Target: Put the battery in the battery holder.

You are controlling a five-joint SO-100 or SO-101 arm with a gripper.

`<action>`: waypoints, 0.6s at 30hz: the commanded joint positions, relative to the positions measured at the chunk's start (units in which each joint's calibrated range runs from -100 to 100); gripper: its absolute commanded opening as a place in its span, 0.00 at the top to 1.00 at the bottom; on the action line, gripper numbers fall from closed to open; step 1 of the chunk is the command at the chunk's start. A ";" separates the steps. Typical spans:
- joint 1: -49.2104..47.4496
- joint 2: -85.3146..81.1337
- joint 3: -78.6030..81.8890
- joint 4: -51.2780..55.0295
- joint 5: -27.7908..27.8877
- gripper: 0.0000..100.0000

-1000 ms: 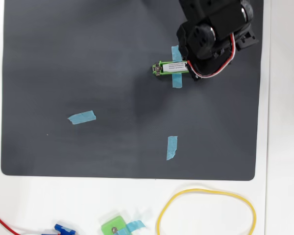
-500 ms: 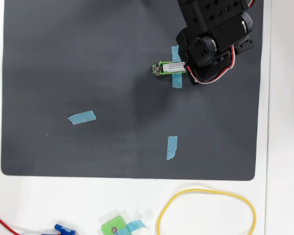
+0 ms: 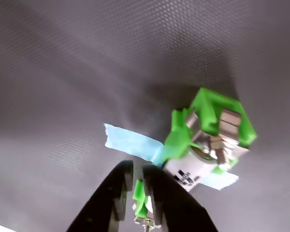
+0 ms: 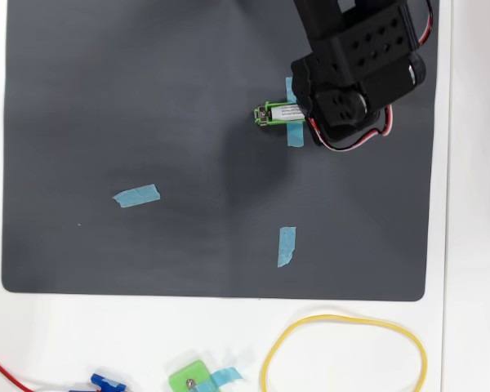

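The place looked like a hobby electronics or robotics workbench. A white bench (image 4: 474, 245) carried a dark grey mat (image 4: 147, 98) marked with strips of blue masking tape (image 4: 136, 195), the sort used to fix positions for repeated trials. Along the near edge lay loose parts: a yellow cable loop (image 4: 343, 351), a red wire (image 4: 4, 371), a small blue connector (image 4: 106, 381) and a green printed block with a screw (image 4: 189, 379).
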 commanded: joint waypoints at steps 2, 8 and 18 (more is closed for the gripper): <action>0.94 -0.01 -2.47 1.17 0.32 1.00; 0.94 0.25 -2.65 0.99 0.37 1.00; 1.05 -0.18 -2.73 0.99 1.73 1.00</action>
